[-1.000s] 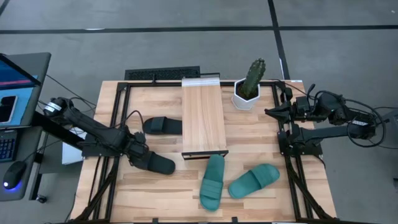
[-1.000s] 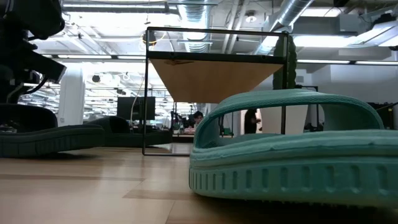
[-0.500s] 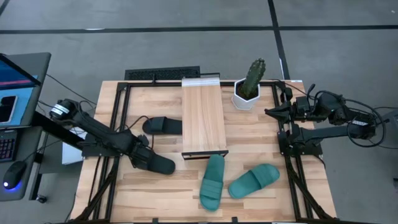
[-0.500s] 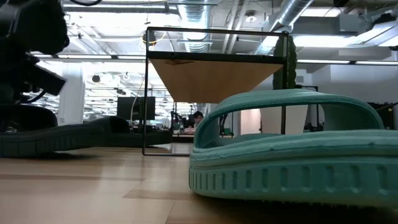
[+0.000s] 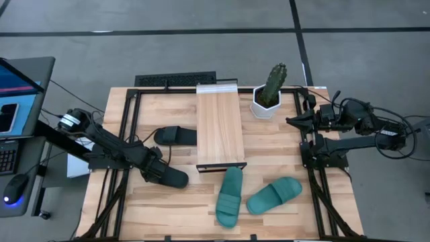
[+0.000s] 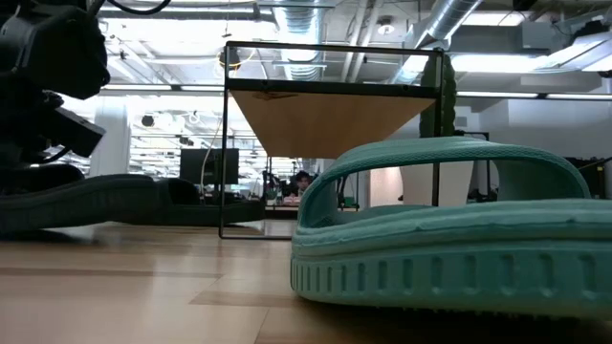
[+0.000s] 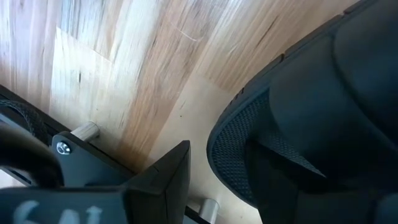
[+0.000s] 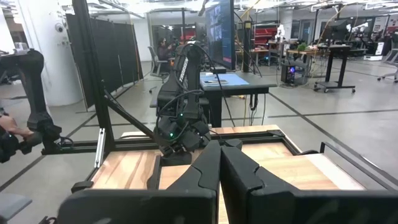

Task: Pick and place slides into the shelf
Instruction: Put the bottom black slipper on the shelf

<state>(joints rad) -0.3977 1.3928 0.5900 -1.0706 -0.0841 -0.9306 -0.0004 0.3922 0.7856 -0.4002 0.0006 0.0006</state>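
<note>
A black slide (image 5: pixel 176 178) lies on the table near its left side. My left gripper (image 5: pixel 156 170) is low over the end of that slide nearest the table's left edge. It points steeply down and is open. In the left wrist view one finger (image 7: pixel 165 177) stands just outside the slide's rim (image 7: pixel 227 146); the other finger is hidden. A second black slide (image 5: pixel 176 135) lies beside the shelf (image 5: pixel 220 124). Two teal slides (image 5: pixel 228 196) (image 5: pixel 274 195) lie in front of the shelf. My right gripper (image 5: pixel 290 122) waits shut at the right edge. My left gripper comes down over the left end of the black slide, from above and slightly slanted. A strip of bare wood shows between the visible finger and the slide's rim. The other finger is hidden, so I cannot tell whether the gripper touches the slide.
A potted cactus (image 5: pixel 269 94) stands at the far side, right of the shelf. Black frame rails (image 5: pixel 127 128) run along the table's left and right sides. In the low view a teal slide (image 6: pixel 449 239) fills the foreground. Bare wood lies near the front left.
My left gripper has sunk toward the black slide and shifted a little toward the table's right and near edges, tipping steeper. Its fingers keep the same gap. The black slide under the gripper has shifted slightly, its end toward the shelf now higher; the other slides lie where they were.
</note>
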